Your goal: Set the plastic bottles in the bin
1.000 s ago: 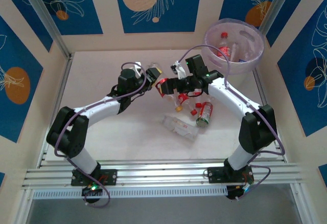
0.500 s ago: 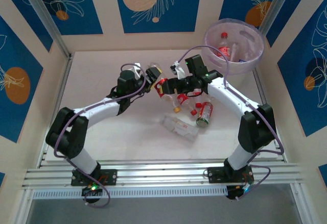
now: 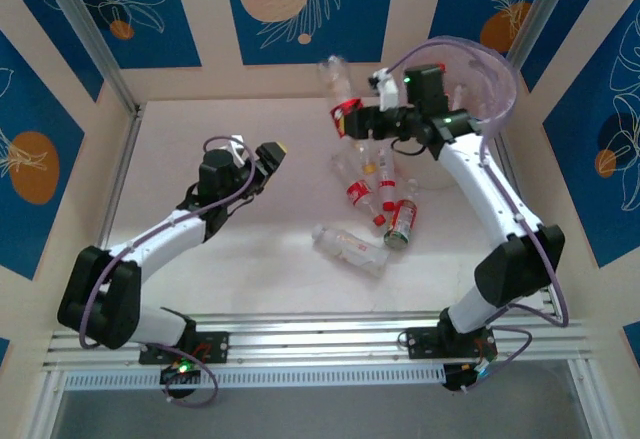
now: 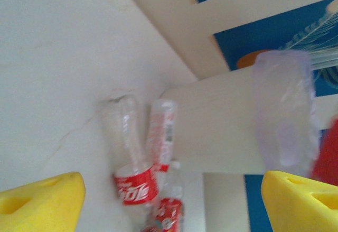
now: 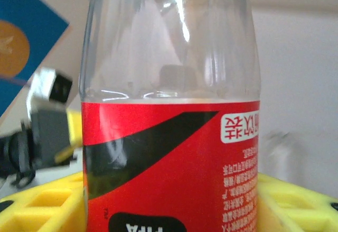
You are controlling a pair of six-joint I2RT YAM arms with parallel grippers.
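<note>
Raised bottle (image 5: 169,137), upper middle: clear, red label with a black swoosh and white print.
Table bottles (image 3: 358,194): clear, red labels.
Bin (image 3: 508,74): translucent pale pink-white.
Table (image 3: 250,249): off-white.
Walls (image 3: 340,19): blue panels, orange discs, white leaf outlines, cream bands.
Left gripper (image 4: 171,189) pads (image 4: 42,200): yellow.

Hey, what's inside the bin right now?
The right arm crosses over the bin, covering most of its inside. Parts of bottles show past it; any bottles beneath the arm are hidden.

Robot lab cell: aluminium frame rails (image 3: 320,338), blue printed wall panels (image 3: 345,31)
</note>
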